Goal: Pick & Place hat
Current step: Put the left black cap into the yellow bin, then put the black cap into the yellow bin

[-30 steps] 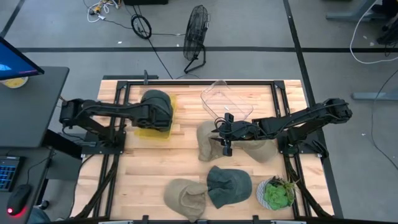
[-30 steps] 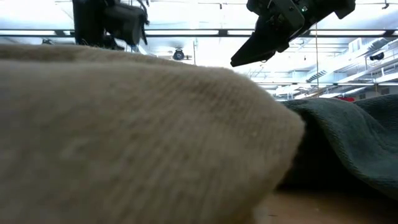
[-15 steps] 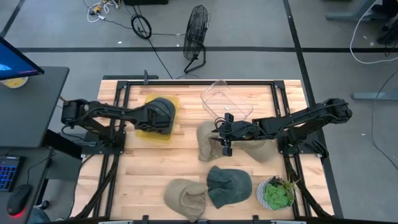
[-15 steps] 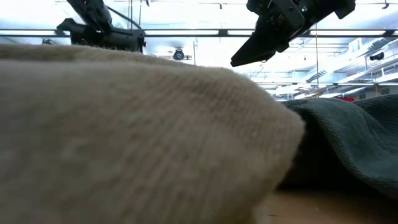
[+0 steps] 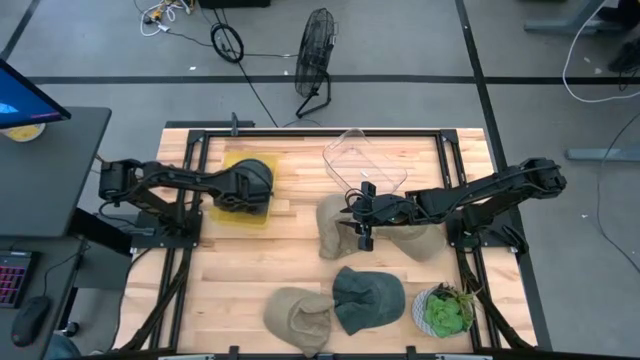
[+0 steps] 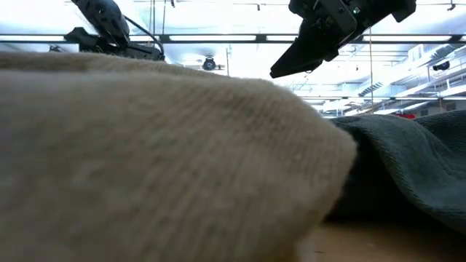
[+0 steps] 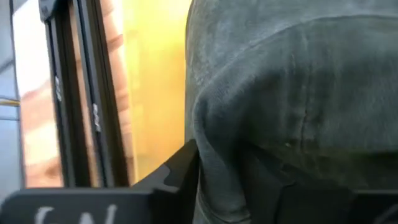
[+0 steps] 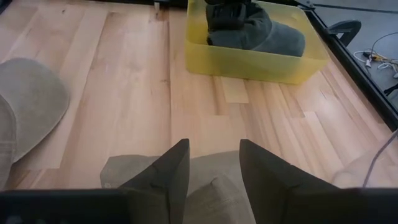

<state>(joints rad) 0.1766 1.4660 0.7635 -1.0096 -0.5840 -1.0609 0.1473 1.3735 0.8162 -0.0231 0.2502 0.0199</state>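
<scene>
A dark green hat [image 5: 257, 176] lies in the yellow bin [image 5: 226, 214] at the table's far left; the right wrist view shows this hat [image 8: 258, 30] resting on the bin's floor. My left gripper [image 7: 224, 183] reaches down into the bin from the left, its fingers apart at the hat. At mid-table my right gripper [image 5: 362, 226] hangs open above a beige hat [image 5: 333, 228] and touches nothing. In the low view the right gripper [image 6: 309, 47] is well above the table. My left gripper has a fold of the dark green hat's cloth [image 7: 217, 155] lying between its parted fingers [image 7: 177, 171]. It comes slanting down from the table's left side. The hat sits in the yellow bin, not lifted.
A second beige hat [image 5: 418, 240] lies under the right arm. Another beige hat [image 5: 298, 315] and another dark green hat [image 5: 368, 298] lie near the front edge beside a potted plant [image 5: 445, 310]. A clear container [image 5: 362, 160] stands at the far middle.
My left gripper has gone down into the yellow bin with the dark green hat. The hat, held higher a second ago, now lies low inside the bin.
</scene>
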